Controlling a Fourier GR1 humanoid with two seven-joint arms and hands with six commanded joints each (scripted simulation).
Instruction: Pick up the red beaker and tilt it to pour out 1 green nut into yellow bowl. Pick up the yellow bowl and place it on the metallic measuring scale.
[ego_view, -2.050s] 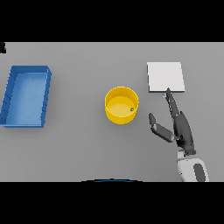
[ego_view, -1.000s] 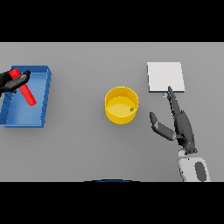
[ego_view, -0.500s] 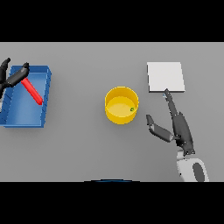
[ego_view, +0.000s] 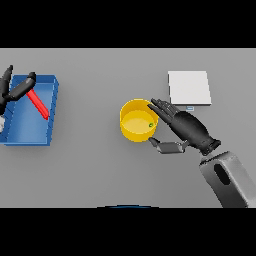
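At the far left edge we see our left hand (ego_view: 14, 90), partly cut off by the frame, its fingers spread and straight above the far-left corner of the blue tray (ego_view: 52, 111). The hand is released; no finger curls round anything. Just beside its fingertips lies the red beaker (ego_view: 38, 104), a slim red shape tilted on a diagonal inside the tray, its upper end near the hand and its lower end pointing toward the tray's right wall. Whether the fingers touch the beaker we cannot tell.

Moving right across the bare grey table (ego_view: 90, 170), we come to the yellow bowl (ego_view: 131, 131), standing upright near the middle. Inside it, close to the right-hand rim, sits a small green nut (ego_view: 151, 125).

Our right hand (ego_view: 187, 127) is at the bowl's right side — the fingers reach over the rim at the upper right, fairly straight, while the thumb (ego_view: 165, 146) stretches along the bowl's lower right edge. The hand brackets the bowl's wall between fingers and thumb, yet the fingers look relaxed rather than clenched, so we read it as not gripping. The white and grey forearm runs off to the lower right.

Beyond the hand, up and to the right, lies the metallic measuring scale (ego_view: 189, 87) — a pale square plate, flat on the table, apart from the bowl.
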